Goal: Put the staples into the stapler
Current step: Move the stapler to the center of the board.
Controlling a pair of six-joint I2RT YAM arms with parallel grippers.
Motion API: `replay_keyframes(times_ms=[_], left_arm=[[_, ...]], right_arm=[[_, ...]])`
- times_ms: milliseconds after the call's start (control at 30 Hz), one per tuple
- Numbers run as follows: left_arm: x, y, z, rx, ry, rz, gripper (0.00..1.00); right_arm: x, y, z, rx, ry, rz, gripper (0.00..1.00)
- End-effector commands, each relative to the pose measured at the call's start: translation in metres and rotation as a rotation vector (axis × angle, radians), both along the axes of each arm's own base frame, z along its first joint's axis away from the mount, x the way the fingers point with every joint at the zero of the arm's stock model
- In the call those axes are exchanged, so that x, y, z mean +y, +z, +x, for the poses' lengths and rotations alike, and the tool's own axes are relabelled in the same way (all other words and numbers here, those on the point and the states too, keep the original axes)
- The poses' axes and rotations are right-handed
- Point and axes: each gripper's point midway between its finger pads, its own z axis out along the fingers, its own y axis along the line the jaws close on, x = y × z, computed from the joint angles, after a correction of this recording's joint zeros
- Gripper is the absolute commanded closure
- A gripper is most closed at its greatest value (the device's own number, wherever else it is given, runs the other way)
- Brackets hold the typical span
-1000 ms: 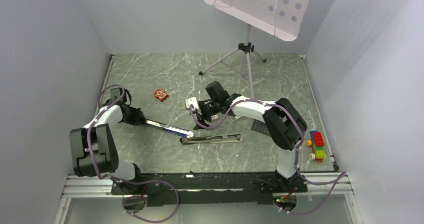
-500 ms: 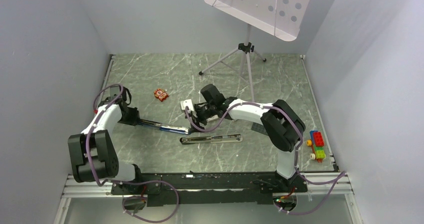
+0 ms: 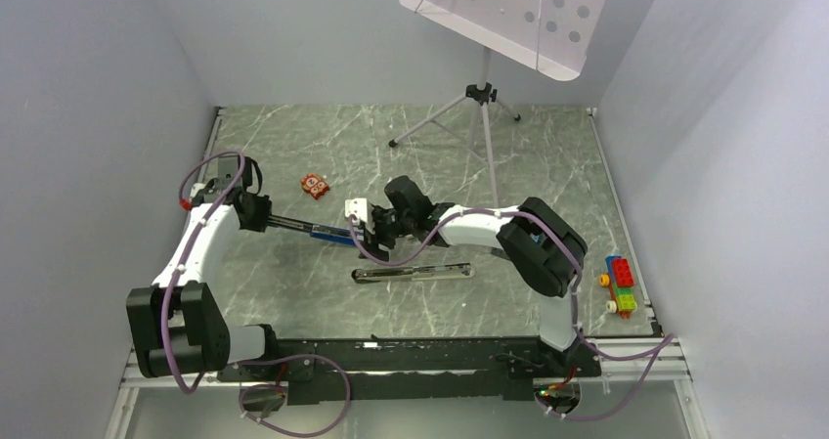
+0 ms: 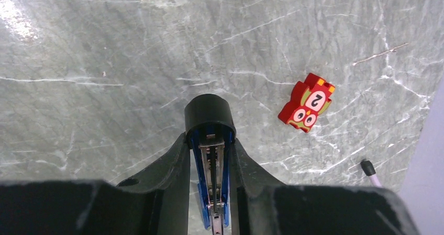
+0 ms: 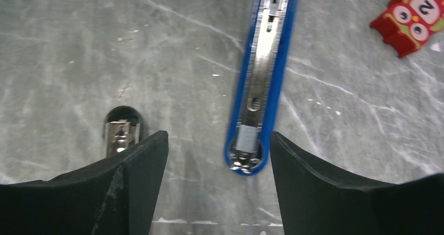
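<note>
Showing the left gripper [image 4: 209,147] pinching the blue stapler [image 4: 211,182] from both sides, its black-capped end pointing up the frame in the left wrist view. In the overhead view the stapler runs from left of centre towards the middle of the marble table [image 3: 293,146]. The right gripper [image 5: 217,141] stands spread, one finger on either side of the stapler's open channel, apart from it. A small pale grey block, apparently the staples [image 5: 245,137], sits in that channel near its lower tip. A silver stapler [image 3: 413,273] lies just below centre; a red owl brick [image 3: 314,186] lies upper left of centre.
</note>
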Motion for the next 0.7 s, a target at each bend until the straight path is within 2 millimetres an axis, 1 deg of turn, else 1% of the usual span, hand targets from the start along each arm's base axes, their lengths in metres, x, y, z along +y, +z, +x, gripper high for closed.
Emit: replay_keyframes(times_ms=[0,100,200,400,500,600,667], left_arm=[[-0.003,-0.001,-0.004,-0.003,0.063,-0.041,1.00],[0.000,-0.005,-0.005,0.012,0.064,-0.026,1.00],[0.002,-0.007,-0.006,0.024,0.063,-0.009,1.00],[0.002,-0.010,-0.005,0.035,0.050,-0.008,1.00],[0.002,-0.008,-0.005,0.033,0.045,-0.001,1.00],[0.003,-0.007,-0.006,0.033,0.044,0.004,1.00],[0.003,-0.008,-0.006,0.035,0.042,0.002,1.00]], right_arm=[[0.015,0.015,0.031,-0.072,-0.120,0.069,0.25],[0.015,0.011,0.032,-0.068,-0.124,0.069,0.24],[0.014,0.000,0.029,-0.053,-0.117,0.055,0.27],[0.016,-0.015,0.019,-0.035,-0.050,0.040,0.41],[0.017,-0.017,0.019,-0.034,-0.045,0.036,0.46],[0.018,-0.020,0.016,-0.036,-0.035,0.032,0.54],[0.018,-0.021,0.017,-0.042,-0.042,0.032,0.53]])
